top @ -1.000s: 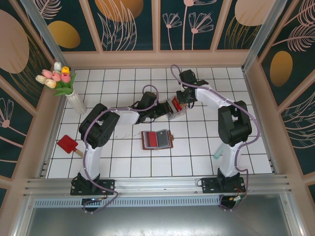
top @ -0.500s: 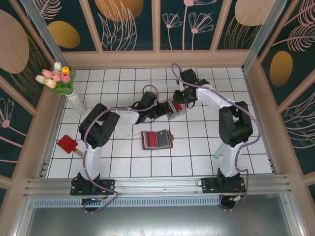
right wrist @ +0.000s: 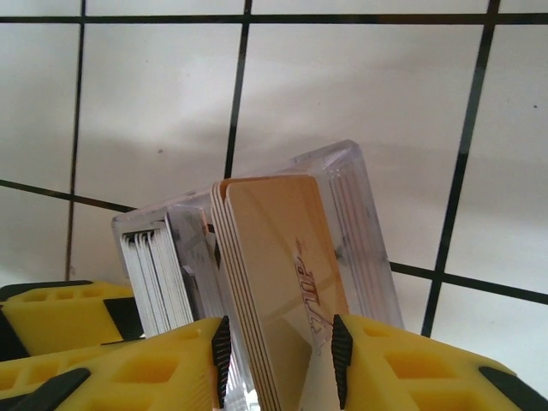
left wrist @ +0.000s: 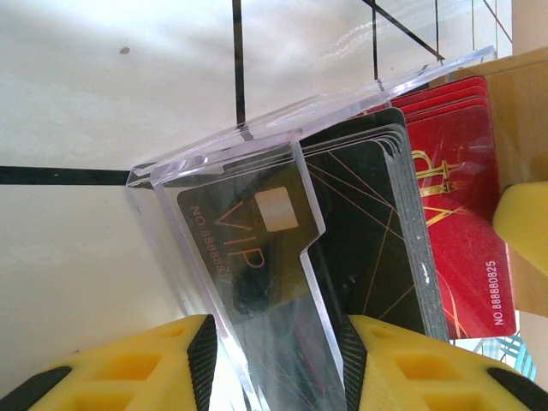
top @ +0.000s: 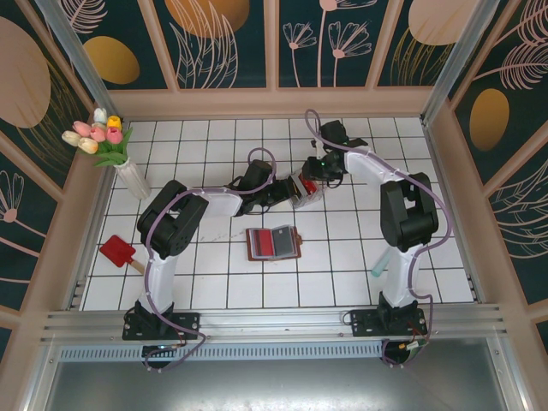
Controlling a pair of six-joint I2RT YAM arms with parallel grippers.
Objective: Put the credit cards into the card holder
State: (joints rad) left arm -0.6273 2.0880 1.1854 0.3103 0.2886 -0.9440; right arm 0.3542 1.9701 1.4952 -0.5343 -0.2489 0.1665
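The card holder (top: pixel 272 243), a brown wallet, lies open on the white tiles in front of both arms. Behind it, my left gripper (top: pixel 291 193) (left wrist: pixel 276 364) is shut on an end compartment of a clear plastic tray (top: pixel 305 190) (left wrist: pixel 223 180). The tray holds credit cards on edge: black cards (left wrist: pixel 368 231), red cards (left wrist: pixel 454 180) and tan-orange cards (right wrist: pixel 282 265). My right gripper (top: pixel 311 178) (right wrist: pixel 278 360) comes down on the tray from behind. Its jaws stand open on either side of the tan-orange stack, with a gap at the left pad.
A vase of tulips (top: pixel 110 145) stands at the far left. A red flat tool (top: pixel 118 252) lies near the left arm and a teal stick (top: pixel 378 267) beside the right arm's base. Wooden walls ring the tiled floor (top: pixel 342 274).
My right gripper's jaws have widened around the tan-orange cards and its wrist has shifted slightly right. The left gripper keeps its hold on the tray.
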